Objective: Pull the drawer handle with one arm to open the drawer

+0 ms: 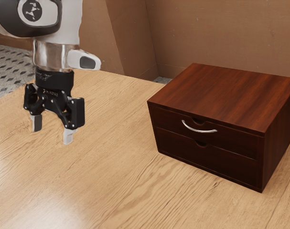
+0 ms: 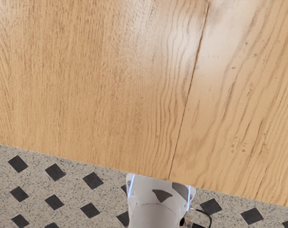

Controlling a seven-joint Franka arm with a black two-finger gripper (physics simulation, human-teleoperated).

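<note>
A dark wooden cabinet (image 1: 230, 121) with two drawers stands on the table at the exterior view's right. The upper drawer (image 1: 207, 126) carries a curved silver handle (image 1: 198, 128) and sits flush with the cabinet front. The lower drawer (image 1: 204, 152) shows a finger notch and no handle. My black gripper (image 1: 52, 129) hangs over the table at the exterior view's left, well away from the cabinet, fingers pointing down. It is open with nothing between its fingers.
The light wooden table (image 1: 111, 181) spreads between gripper and cabinet. In the wrist view the table's edge (image 2: 87, 159) borders a tiled floor (image 2: 49, 194), with the robot's white base (image 2: 158, 202) below. Brown walls stand behind.
</note>
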